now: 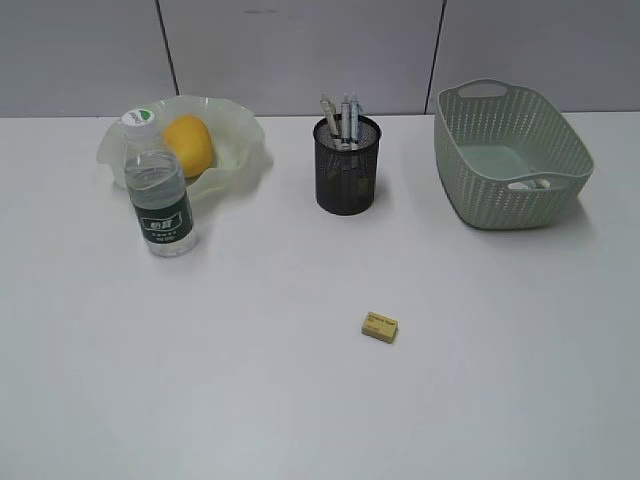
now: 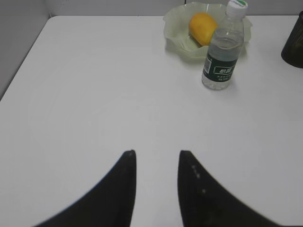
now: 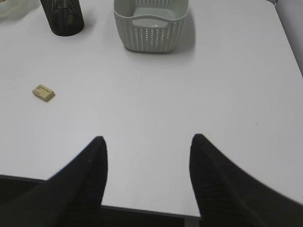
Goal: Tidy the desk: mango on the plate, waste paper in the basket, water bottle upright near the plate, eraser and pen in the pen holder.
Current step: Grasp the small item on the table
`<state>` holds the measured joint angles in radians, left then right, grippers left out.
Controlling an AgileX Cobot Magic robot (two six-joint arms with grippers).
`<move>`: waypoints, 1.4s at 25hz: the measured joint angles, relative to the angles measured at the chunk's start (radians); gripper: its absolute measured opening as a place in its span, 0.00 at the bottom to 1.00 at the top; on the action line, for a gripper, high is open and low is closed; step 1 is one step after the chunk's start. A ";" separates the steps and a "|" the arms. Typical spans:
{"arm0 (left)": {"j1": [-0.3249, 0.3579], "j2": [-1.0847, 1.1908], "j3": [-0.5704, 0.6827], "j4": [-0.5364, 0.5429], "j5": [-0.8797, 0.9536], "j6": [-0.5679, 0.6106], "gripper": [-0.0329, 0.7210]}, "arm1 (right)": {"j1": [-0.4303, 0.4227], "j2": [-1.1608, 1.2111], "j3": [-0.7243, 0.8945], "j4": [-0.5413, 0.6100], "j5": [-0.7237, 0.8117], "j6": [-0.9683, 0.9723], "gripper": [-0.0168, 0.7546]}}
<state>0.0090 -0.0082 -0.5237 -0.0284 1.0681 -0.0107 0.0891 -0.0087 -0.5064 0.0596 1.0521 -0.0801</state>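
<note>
On the left, the mango (image 1: 189, 145) lies on the plate (image 1: 240, 135), so this part looks done. The bottle (image 1: 159, 185) stands upright, just in front of the plate and touching its rim or almost, so this part looks done too. Both are far ahead of the left pincer (image 2: 156, 158) and to its right. That pincer has its fingers apart, holds nothing, and hangs over bare table (image 1: 300, 400).

In the middle, the pen holder (image 1: 347, 165) has some pens (image 1: 340, 118) standing in it, so the pen seems to be placed already. The eraser (image 1: 380, 326) is the one thing clearly left: it lies alone on the table, well apart from the holder and in front of it. From the right pincer (image 3: 147, 144) it is ahead and to the left.

On the right, the basket (image 1: 510, 155) stands ahead of the right pincer. Something small and pale lies on its floor; I cannot tell if it is the waste paper. No paper shows on the table. The right pincer is also spread and empty.

In my judgement the task is almost finished, and only the eraser must still go into the holder.
</note>
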 joint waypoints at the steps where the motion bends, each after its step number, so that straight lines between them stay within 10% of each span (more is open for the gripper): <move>1: 0.000 0.000 0.000 0.000 0.000 0.000 0.36 | -0.001 0.000 0.000 0.000 0.000 0.000 0.60; 14: 0.000 0.000 0.000 0.000 0.000 0.000 0.37 | -0.098 0.000 0.000 0.003 -0.001 0.001 0.60; 23: 0.001 0.000 0.000 0.001 0.000 0.000 0.93 | -0.098 0.000 0.000 0.005 -0.002 0.001 0.60; 35: 0.005 0.114 -0.114 -0.043 0.058 0.000 0.76 | -0.098 0.000 0.000 0.005 -0.002 0.001 0.60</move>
<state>0.0144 0.1060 -0.6374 -0.0711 1.1257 -0.0107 -0.0089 -0.0087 -0.5064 0.0646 1.0499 -0.0792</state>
